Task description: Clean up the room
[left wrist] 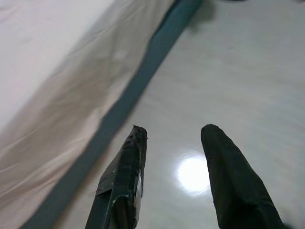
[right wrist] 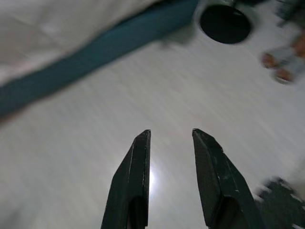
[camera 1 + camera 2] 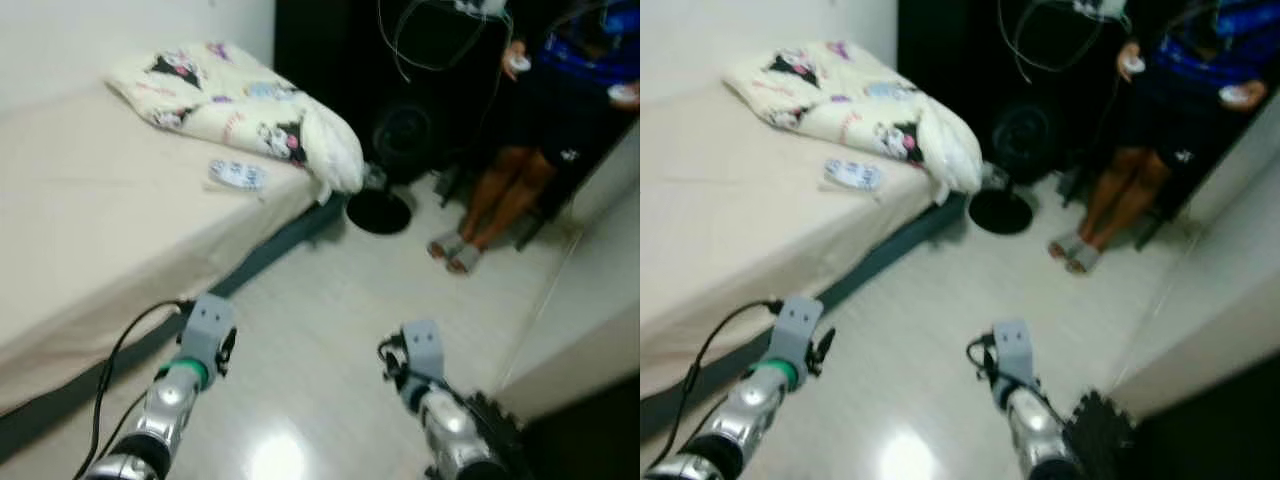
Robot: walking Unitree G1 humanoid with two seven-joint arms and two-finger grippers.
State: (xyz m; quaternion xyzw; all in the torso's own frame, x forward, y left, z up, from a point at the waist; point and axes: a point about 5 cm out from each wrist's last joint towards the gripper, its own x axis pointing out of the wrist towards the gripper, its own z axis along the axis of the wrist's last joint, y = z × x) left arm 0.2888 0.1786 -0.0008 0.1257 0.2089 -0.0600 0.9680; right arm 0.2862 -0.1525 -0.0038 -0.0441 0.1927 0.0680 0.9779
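A crumpled cream blanket [image 3: 240,100] with cartoon prints lies at the far end of the bed [image 3: 90,220], one corner hanging over the edge. A small white and blue packet [image 3: 237,174] rests on the beige sheet just in front of it. My left arm [image 3: 190,365] reaches forward beside the bed's dark base. In the left wrist view, the left gripper [image 1: 171,131] is open over bare floor. My right arm [image 3: 430,385] is out over the middle of the floor, and the right gripper [image 2: 170,132] is open with nothing between its fingers.
A person [image 3: 540,130] stands at the far right holding controllers, feet in sandals on the floor. A black fan with a round base [image 3: 380,210] stands by the bed's far corner. A pale wall or door [image 3: 600,300] runs along the right. Glossy light floor [image 3: 330,310] lies ahead.
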